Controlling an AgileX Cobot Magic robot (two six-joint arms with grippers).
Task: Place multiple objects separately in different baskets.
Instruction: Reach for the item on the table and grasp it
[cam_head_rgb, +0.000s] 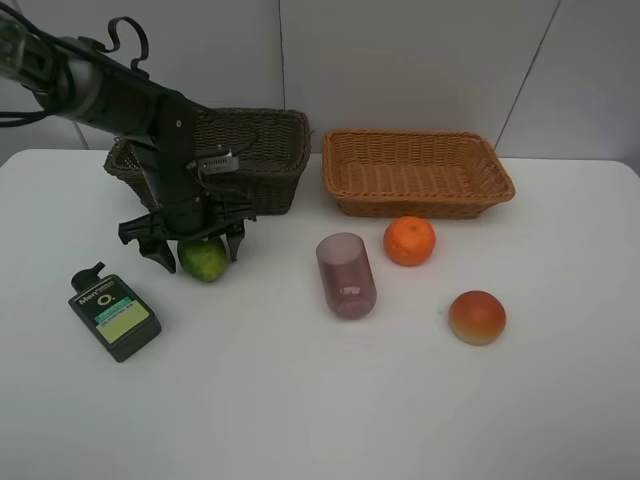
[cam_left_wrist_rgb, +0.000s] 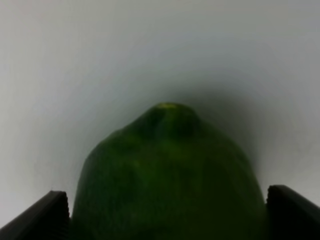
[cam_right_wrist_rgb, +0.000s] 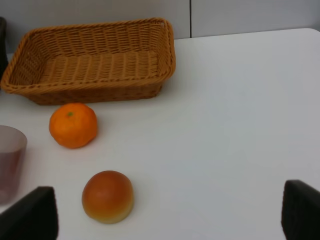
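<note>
1. Bottle (cam_head_rgb: 114, 317): black with a green label, lying flat on the table (cam_head_rgb: 300, 420), near the left gripper on its outer side, clear of it.
2. Left gripper (cam_head_rgb: 197, 256): lowered to the table just in front of the dark basket, jaws spread wide. One finger (cam_left_wrist_rgb: 47, 215) stands on each side of the green fruit, with very little room to spare (whether either finger touches it cannot be told).
3. Green fruit (cam_head_rgb: 203, 259): oval, resting on the table between the left gripper's fingers and not lifted. It fills the lower part of the left wrist view (cam_left_wrist_rgb: 167, 180).
4. Dark basket (cam_head_rgb: 270, 150): brown wicker, just behind the left gripper and partly hidden by the arm.
5. Cup (cam_head_rgb: 346, 275): translucent purple, on the table, inward of the left gripper and apart from it.
6. Orange (cam_head_rgb: 409, 240): ahead of the right gripper, just in front of the tan basket.
7. Tan basket (cam_head_rgb: 417, 172): light orange wicker, shallow, beyond the orange.
8. Red fruit (cam_head_rgb: 477, 317): round, red-orange, the item nearest the right gripper.
9. Right gripper (cam_right_wrist_rgb: 170, 220): seen only in its own wrist view, jaws wide apart, with nothing between them.
</note>
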